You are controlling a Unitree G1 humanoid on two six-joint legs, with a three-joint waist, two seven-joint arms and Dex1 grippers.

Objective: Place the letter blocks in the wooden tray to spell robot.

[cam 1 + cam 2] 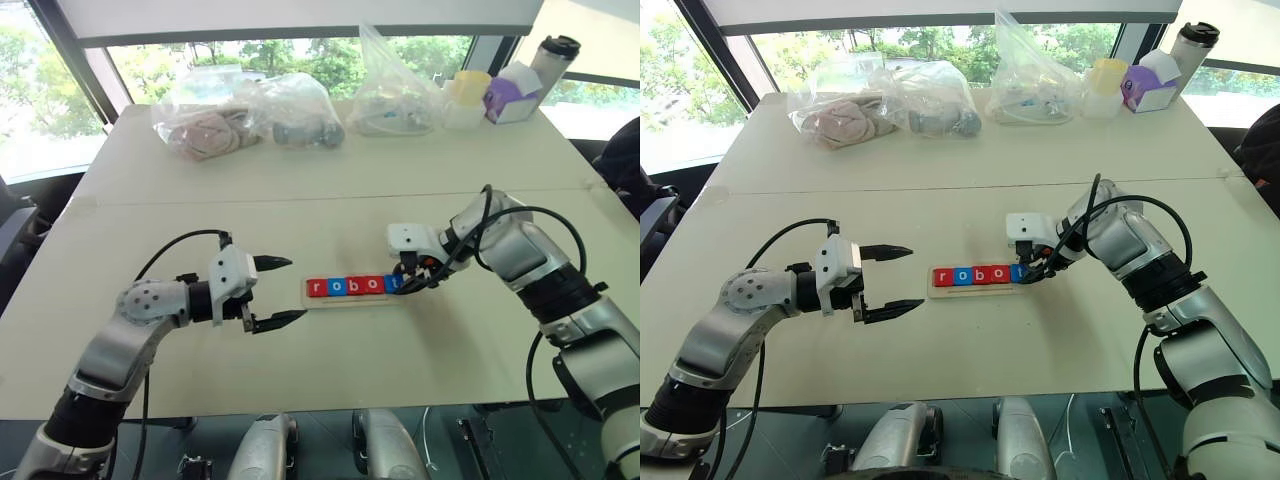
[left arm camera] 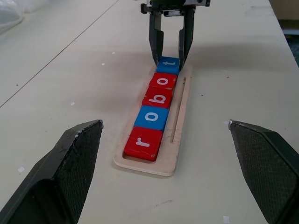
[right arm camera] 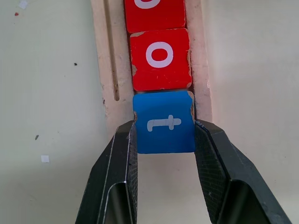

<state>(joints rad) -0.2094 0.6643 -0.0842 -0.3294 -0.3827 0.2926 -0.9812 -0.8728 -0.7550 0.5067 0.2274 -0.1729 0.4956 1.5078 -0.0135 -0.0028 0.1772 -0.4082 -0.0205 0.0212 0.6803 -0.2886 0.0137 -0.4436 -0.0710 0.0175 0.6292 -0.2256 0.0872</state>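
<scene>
The right hand (image 3: 163, 135) pinches the blue t block (image 3: 164, 122) between its two black fingers (image 3: 119, 163), one finger on each side edge, at the right end of the wooden tray (image 2: 180, 112). The t block sits at the end of the row, touching the red o block (image 3: 160, 58) next to it; whether it lies fully flat in the tray is hard to tell from the close view. The left hand (image 1: 272, 292) hovers just beside the tray's left end, its fingers spread wide and holding nothing, pointing toward the tray.

The tray lies on the table (image 1: 330, 210) with its long axis running left to right across the robot's front. In it the five letter blocks (image 1: 352, 287) stand in one line, touching, reading r, o, b, o, t from left to right: red, blue, red, red, blue. At the far edge of the table lie clear plastic bags (image 1: 245, 112), and at the far right corner a small purple and white box (image 1: 512, 95) and a tumbler (image 1: 553, 60).
</scene>
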